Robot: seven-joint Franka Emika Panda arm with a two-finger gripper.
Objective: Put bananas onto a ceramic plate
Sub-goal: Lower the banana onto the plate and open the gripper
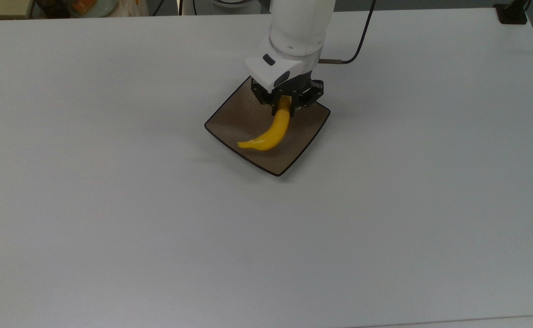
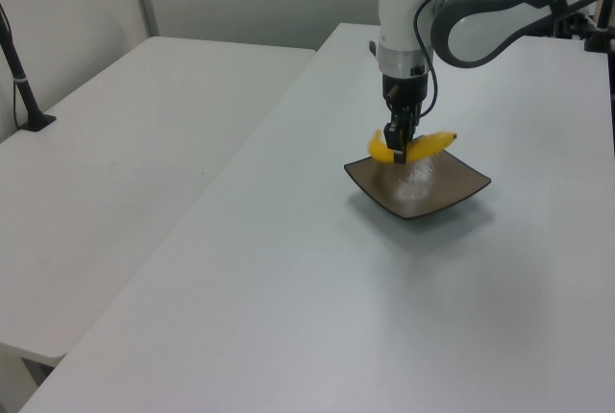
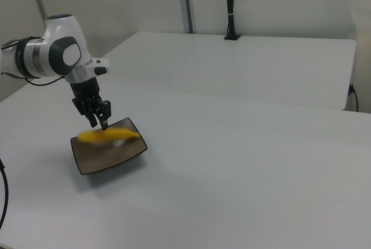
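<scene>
**Banana held over the brown plate**

We saw the gripper clenched on the middle of the banana, fingers pointing down. From the fingers the yellow fruit curved away toward the top view's lower left, hanging over the ceramic plate. In the left view the banana sat above the plate, which rested on the white table.

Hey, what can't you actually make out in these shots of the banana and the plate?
- Top view: the gripper covers the banana's upper end and the plate's far corner.
- Right view: the banana is blurred, so whether it touches the plate is unclear.
- Left view: the gripper hides the banana's middle.
- Top view: items at the upper left edge are cut off.
</scene>
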